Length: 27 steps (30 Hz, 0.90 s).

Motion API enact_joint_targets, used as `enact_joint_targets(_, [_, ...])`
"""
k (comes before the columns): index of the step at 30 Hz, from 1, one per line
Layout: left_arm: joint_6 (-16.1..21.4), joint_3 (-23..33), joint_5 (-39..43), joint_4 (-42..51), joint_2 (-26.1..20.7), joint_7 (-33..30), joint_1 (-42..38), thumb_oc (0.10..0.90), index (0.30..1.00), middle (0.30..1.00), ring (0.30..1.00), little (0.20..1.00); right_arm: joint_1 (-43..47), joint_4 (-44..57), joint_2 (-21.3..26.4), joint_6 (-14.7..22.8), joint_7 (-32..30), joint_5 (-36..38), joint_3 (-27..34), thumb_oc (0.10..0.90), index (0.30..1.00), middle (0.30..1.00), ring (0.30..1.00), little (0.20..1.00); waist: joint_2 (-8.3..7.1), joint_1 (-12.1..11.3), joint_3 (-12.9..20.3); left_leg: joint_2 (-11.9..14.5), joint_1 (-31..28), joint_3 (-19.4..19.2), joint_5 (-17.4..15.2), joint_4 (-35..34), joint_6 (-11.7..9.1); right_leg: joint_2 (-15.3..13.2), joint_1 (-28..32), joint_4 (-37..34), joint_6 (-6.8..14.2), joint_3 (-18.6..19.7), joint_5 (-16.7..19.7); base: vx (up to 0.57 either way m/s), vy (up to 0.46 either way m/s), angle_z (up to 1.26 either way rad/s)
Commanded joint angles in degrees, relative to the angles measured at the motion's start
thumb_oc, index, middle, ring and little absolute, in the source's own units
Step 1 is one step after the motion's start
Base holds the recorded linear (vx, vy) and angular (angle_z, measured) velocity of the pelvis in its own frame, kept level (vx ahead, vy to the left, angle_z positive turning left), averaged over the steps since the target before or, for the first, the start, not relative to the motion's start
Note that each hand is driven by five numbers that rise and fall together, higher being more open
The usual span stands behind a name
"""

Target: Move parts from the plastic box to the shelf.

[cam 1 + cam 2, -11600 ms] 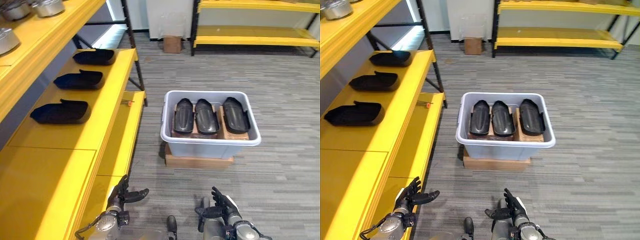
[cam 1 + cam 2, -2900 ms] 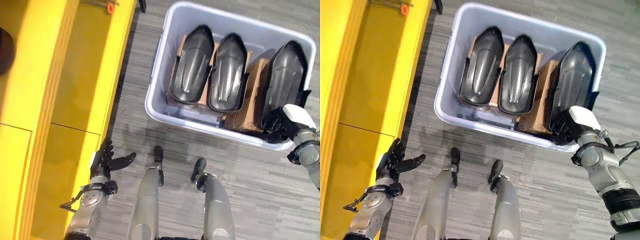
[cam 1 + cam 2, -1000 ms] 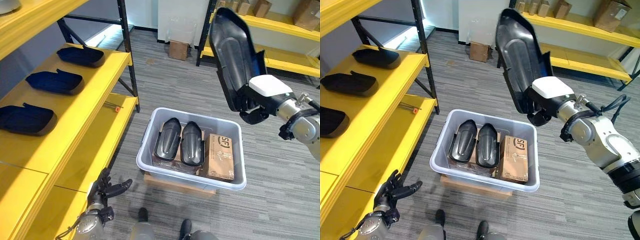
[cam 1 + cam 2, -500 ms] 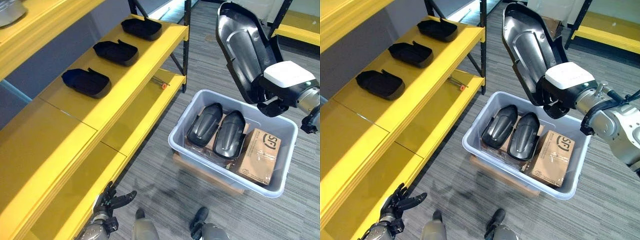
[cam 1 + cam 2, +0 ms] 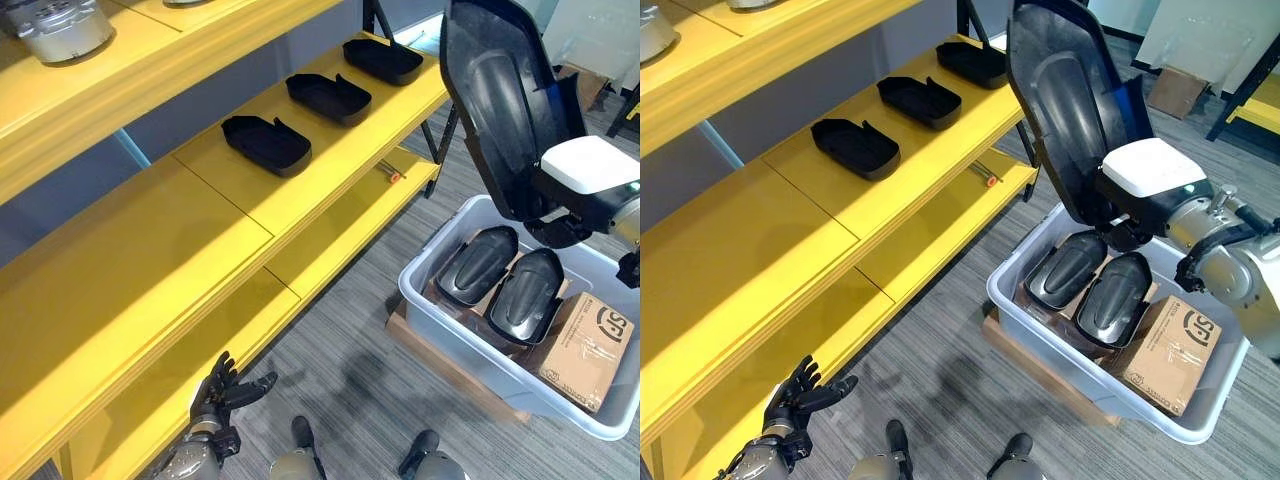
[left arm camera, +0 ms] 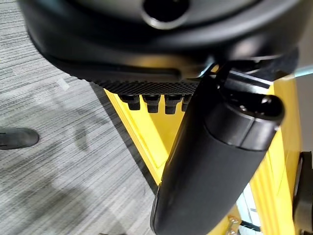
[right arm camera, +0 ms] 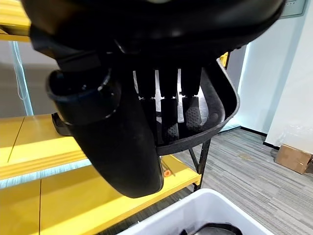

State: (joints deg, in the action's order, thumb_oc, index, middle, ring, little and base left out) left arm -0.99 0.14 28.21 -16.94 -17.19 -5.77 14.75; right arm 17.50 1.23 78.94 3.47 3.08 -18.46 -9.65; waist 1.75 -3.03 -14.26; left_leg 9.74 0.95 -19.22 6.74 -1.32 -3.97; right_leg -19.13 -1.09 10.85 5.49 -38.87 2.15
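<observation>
We take the plastic box (image 5: 430, 300) as our landmark. Above it, our right hand (image 5: 1140, 195) holds one black part (image 5: 1060, 110) by its lower end, the fingers curled round the edge, as the right wrist view also shows. The part stands nearly upright, its long axis pointing up and a little away from the box toward the shelf (image 5: 180, 240).

Two more parts (image 5: 500, 280) lie side by side in the box, next to a cardboard carton (image 5: 590, 350). Three parts (image 5: 265, 143) already lie in a row on the middle board of the shelf, across the floor from the box.

Our left hand (image 5: 222, 385) hangs low beside the bottom board of the shelf, far from the box, with fingers spread and holding nothing.

We judge that the carrying is in progress. The free stretch of the middle board, on the near side of the row, lies to the left of the held part, so the right arm must swing across and lay the part down flat
</observation>
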Motion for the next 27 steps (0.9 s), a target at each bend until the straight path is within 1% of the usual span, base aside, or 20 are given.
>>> enact_joint_targets(1, [4.0,-0.1,-2.2,5.5,-4.3,0.4,-2.3,0.9,1.0,1.0,1.0,1.0,6.5,-1.3,-0.2,-1.1,-5.1,-1.8,8.5,0.4,0.3,0.3,0.3,0.3,-3.64,-0.8,6.6,3.3,-1.1,2.1,-3.5,0.2,-3.3,-1.4,2.3,-4.4,5.0,0.4,1.3,0.03,0.099,0.19])
enact_joint_targets(3, [4.1,0.0,-2.4,5.8,-4.7,0.4,-2.6,0.9,1.0,1.0,1.0,1.0,5.8,-1.0,-0.8,-1.1,-4.9,-2.1,9.2,0.4,0.3,0.3,0.3,0.3,-4.04,-1.1,6.8,2.4,-1.2,2.4,-3.9,-0.1,-2.9,-2.2,2.6,-4.0,5.5,0.2,1.7,0.03,0.132,0.23])
enact_joint_targets(4, [3.9,0.3,-2.7,6.1,-5.2,0.4,-2.6,0.9,1.0,1.0,1.0,1.0,5.1,-1.0,-1.6,-1.3,-4.7,-2.4,9.6,0.4,0.3,0.3,0.3,0.3,-4.82,-1.2,7.1,1.2,-1.7,2.8,-4.4,-0.9,-2.1,-3.2,2.7,-3.2,6.1,0.0,2.2,0.05,0.187,0.29])
enact_joint_targets(9, [3.9,0.4,-3.4,6.4,-5.5,0.3,-2.7,0.9,1.0,1.0,1.0,1.0,5.9,-1.1,-3.9,-1.4,-3.9,-2.8,7.8,0.4,0.3,0.3,0.3,0.3,-6.36,-1.8,7.7,-1.6,-2.9,3.4,-5.6,-2.6,-0.5,-5.0,3.2,-2.9,7.7,0.3,4.5,0.03,0.123,0.14])
enact_joint_targets(10, [3.9,0.5,-3.4,6.4,-5.5,0.3,-2.6,0.9,1.0,1.0,1.0,1.0,6.2,-1.2,-4.0,-1.4,-3.9,-2.8,7.5,0.4,0.3,0.3,0.3,0.3,-6.46,-1.7,7.7,-1.7,-2.9,3.4,-5.7,-2.6,-0.4,-5.2,3.2,-2.9,7.9,0.3,4.6,0.02,0.109,0.09])
enact_joint_targets(12, [4.0,0.9,-3.6,7.0,-5.6,0.2,-2.4,0.9,1.0,1.0,1.0,1.0,7.4,-2.0,-4.8,-1.6,-3.5,-3.0,6.0,0.4,0.3,0.3,0.3,0.3,-7.48,-2.6,7.9,-3.3,-3.0,4.2,-6.6,-2.8,0.7,-6.0,3.2,-2.6,8.5,1.0,6.5,0.02,0.128,0.09])
enact_joint_targets(13, [4.0,0.9,-3.6,7.0,-5.6,0.2,-2.3,0.9,1.0,1.0,1.0,1.0,7.6,-2.1,-4.9,-1.6,-3.5,-3.0,5.8,0.4,0.3,0.3,0.3,0.3,-7.53,-2.6,7.9,-3.3,-3.0,4.2,-6.7,-2.8,0.7,-6.1,3.3,-2.6,8.5,1.0,6.5,0.02,0.097,0.17])
enact_joint_targets(17, [4.1,1.0,-3.7,7.2,-5.8,0.3,-2.2,0.9,1.0,1.0,1.0,1.0,8.6,-3.3,-6.2,-1.9,-3.5,-3.3,4.6,0.4,0.3,0.3,0.3,0.3,-8.27,-3.8,7.9,-5.1,-2.9,5.7,-7.9,-2.2,1.9,-7.6,3.8,-1.6,9.1,1.3,8.4,0.03,0.089,0.12])
enact_joint_targets(19, [4.1,1.1,-3.8,7.2,-5.9,0.3,-2.1,0.9,1.0,1.0,1.0,1.0,9.3,-4.1,-6.4,-2.0,-3.6,-3.4,3.9,0.4,0.3,0.3,0.3,0.3,-8.45,-3.8,7.9,-5.7,-2.9,6.2,-8.2,-2.0,2.3,-8.1,3.9,-1.0,9.2,1.3,8.7,0.03,0.102,0.22])
enact_joint_targets(20, [4.2,0.9,-4.0,7.3,-6.4,0.1,-2.3,0.9,1.0,1.0,1.0,1.0,10.0,-4.8,-7.3,-2.2,-3.8,-3.9,3.1,0.4,0.3,0.3,0.3,0.3,-8.36,-4.2,7.8,-6.6,-3.0,7.0,-8.9,-1.5,3.0,-9.1,3.9,0.9,9.2,2.2,9.3,0.04,0.139,0.3])
enact_joint_targets(22, [4.4,1.1,-4.3,7.5,-6.8,-0.1,-2.3,0.9,1.0,1.0,1.0,1.0,11.0,-5.2,-7.9,-2.3,-4.1,-4.6,2.2,0.4,0.3,0.3,0.3,0.3,-8.33,-4.3,7.5,-7.5,-3.5,7.7,-9.7,-1.3,3.9,-9.8,3.4,3.3,9.1,3.9,9.5,0.06,0.177,0.36])
enact_joint_targets(24, [4.4,1.1,-4.8,7.8,-7.4,-0.5,-2.6,0.9,1.0,1.0,1.0,1.0,12.1,-5.8,-9.1,-2.2,-4.5,-4.7,1.1,0.4,0.3,0.3,0.3,0.3,-7.97,-4.2,7.1,-8.3,-3.9,8.3,-10.3,-0.8,4.8,-9.9,1.9,7.6,8.6,7.7,8.5,0.06,0.148,0.5])
enact_joint_targets(25, [4.4,1.1,-5.2,7.6,-7.6,-0.5,-2.8,0.9,1.0,1.0,1.0,1.0,11.5,-5.8,-9.2,-2.1,-4.5,-4.7,1.3,0.4,0.3,0.3,0.3,0.3,-7.77,-3.4,6.8,-8.7,-4.3,9.1,-10.3,-1.0,5.0,-8.7,0.9,8.3,8.2,10.7,8.2,-0.01,0.125,0.37])
enact_joint_targets(26, [4.4,0.8,-5.4,7.3,-7.8,-0.5,-3.1,0.9,1.0,1.0,1.0,1.0,10.0,-5.7,-9.4,-2.1,-4.5,-4.5,2.2,0.4,0.3,0.3,0.3,0.3,-7.34,-2.0,6.0,-9.1,-4.0,9.5,-8.9,-1.3,5.4,-5.9,-1.6,8.9,6.7,15.4,7.9,-0.01,0.128,0.43])
enact_joint_targets(27, [4.4,0.8,-5.5,7.3,-8.0,-0.3,-3.3,0.9,1.0,1.0,1.0,1.0,8.5,-5.3,-9.4,-2.1,-4.3,-4.2,3.4,0.4,0.3,0.3,0.3,0.3,-6.8,-1.3,5.7,-9.2,-4.3,10.2,-8.5,-1.7,5.5,-3.0,-3.4,9.4,5.7,19.0,6.1,-0.02,0.125,0.61])
